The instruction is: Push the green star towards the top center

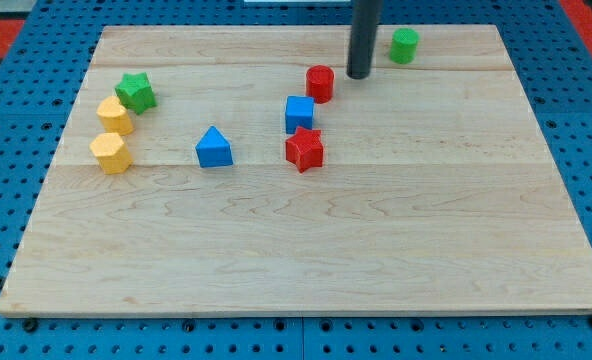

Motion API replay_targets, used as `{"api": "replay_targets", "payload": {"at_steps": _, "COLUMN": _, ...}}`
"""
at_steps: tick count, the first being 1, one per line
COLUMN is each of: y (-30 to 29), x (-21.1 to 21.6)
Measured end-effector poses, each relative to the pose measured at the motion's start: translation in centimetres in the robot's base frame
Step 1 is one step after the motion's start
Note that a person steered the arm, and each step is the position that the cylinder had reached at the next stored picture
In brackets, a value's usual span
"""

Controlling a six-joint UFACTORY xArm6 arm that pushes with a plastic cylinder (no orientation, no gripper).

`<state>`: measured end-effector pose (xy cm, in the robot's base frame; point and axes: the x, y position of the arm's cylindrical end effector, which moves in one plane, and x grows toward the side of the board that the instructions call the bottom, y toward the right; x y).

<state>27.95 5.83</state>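
The green star [134,92] lies near the board's left edge, towards the view's top, touching a yellow block [115,116] just below it. My tip [359,75] stands near the view's top centre, far to the right of the green star. It is just right of a red cylinder [320,83] and left of a green cylinder [404,46], touching neither.
A second yellow block [110,153] lies below the first. A blue triangle [214,148] sits left of centre. A blue cube [299,114] and a red star [304,149] sit at the centre. The wooden board [306,250] rests on a blue pegboard.
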Motion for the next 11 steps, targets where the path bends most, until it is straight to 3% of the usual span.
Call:
{"api": "replay_targets", "payload": {"at_steps": 1, "y": -7.7, "x": -2.6}}
{"api": "replay_targets", "payload": {"at_steps": 2, "y": -19.1, "x": -3.4}}
{"api": "replay_targets", "payload": {"at_steps": 3, "y": -30.8, "x": -1.0}}
{"api": "replay_targets", "payload": {"at_steps": 4, "y": -29.2, "x": 6.9}}
{"api": "replay_targets", "payload": {"at_steps": 5, "y": -24.7, "x": 7.8}}
{"api": "replay_targets", "payload": {"at_steps": 6, "y": -20.8, "x": 2.9}}
{"api": "replay_targets", "payload": {"at_steps": 7, "y": -17.0, "x": 1.2}}
{"api": "replay_targets", "payload": {"at_steps": 9, "y": -18.5, "x": -3.4}}
{"api": "replay_targets", "payload": {"at_steps": 10, "y": -18.3, "x": -3.9}}
{"api": "replay_targets", "payload": {"at_steps": 11, "y": -11.4, "x": -3.1}}
